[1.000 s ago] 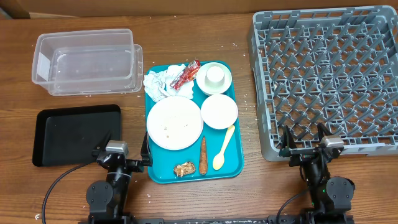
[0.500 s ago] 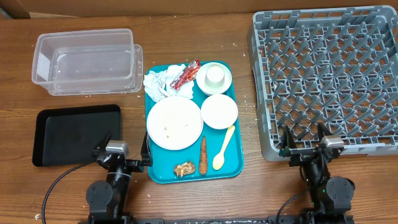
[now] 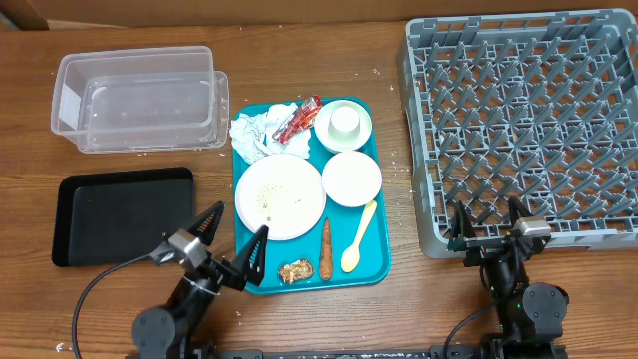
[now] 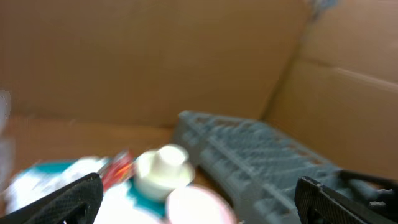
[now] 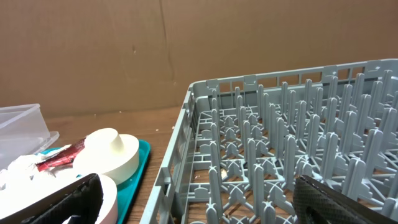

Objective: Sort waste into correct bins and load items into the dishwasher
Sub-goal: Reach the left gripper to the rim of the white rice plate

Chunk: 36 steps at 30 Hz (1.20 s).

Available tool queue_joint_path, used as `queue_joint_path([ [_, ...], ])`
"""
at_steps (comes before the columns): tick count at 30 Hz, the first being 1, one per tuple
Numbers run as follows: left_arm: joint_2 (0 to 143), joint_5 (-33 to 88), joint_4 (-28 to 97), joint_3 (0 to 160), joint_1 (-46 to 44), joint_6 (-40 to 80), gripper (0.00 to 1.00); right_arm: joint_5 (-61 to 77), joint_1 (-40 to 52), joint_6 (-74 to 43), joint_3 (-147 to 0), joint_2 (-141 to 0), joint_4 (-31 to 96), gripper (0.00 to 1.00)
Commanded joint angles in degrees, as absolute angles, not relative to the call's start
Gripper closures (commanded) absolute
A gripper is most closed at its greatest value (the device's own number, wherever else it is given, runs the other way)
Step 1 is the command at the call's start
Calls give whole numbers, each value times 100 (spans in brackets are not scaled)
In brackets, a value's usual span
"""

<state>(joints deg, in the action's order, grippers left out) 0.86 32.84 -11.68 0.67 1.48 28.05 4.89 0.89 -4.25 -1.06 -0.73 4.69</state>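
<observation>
One big grey dish rack (image 3: 523, 120) is set on the right. A clear tub (image 3: 140, 100) and a black tray (image 3: 120, 214) are laid on the left. Between them, a plate (image 3: 279, 196), bowls (image 3: 351, 179), napkin (image 3: 257, 135) and red wrapper (image 3: 297, 120) are seen on a teal tray (image 3: 374, 271). The wrapper's print cannot be read. The left gripper (image 3: 234, 239) and right gripper (image 3: 486, 221) are spread wide, and nothing is held.

This is a robot test bench in a lab. A wooden table (image 3: 399, 309) is backed by plain cardboard walls (image 5: 93, 50), with a left arm (image 3: 187, 287) and a right arm (image 3: 518, 289) mounted at its front edge. A loose dish rack (image 3: 518, 110) and a tray (image 3: 371, 277) of tableware sit directly on the tabletop.
</observation>
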Motion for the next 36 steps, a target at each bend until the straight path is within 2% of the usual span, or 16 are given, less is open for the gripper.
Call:
queue_joint_path([
  [1,38,4077,-1498,268,108,3492,0,434,110,-405,-47,-30,443,0],
  [5,296,4141,-760,943,110,3186,0,432,110,-405,-47,-30,443,0],
  [8,991,3979,655,1811,110,2565,0,432,110,-405,-47,-30,443,0],
  [10,2182,4032,1916,2810,108,1673,0,434,110,-405,-47,-30,443,0],
  [16,4930,4353,3918,4998,104,541,0,432,110,-405,-47,-30,443,0],
  [21,6477,5103,4366,6156,108,1214,0,434,110,-405,-47,-30,443,0],
  [24,7116,5826,4185,6479,-10,742,0,432,110,-405,-47,-30,443,0],
  [27,7417,4934,4324,6619,-423,976,0,432,110,-405,-47,-30,443,0],
  [32,7913,1367,5295,6866,-2069,1601,0,432,110,-405,-47,-30,443,0],
  [36,8160,707,5339,6895,-2508,1824,0,432,110,-405,-47,-30,443,0],
])
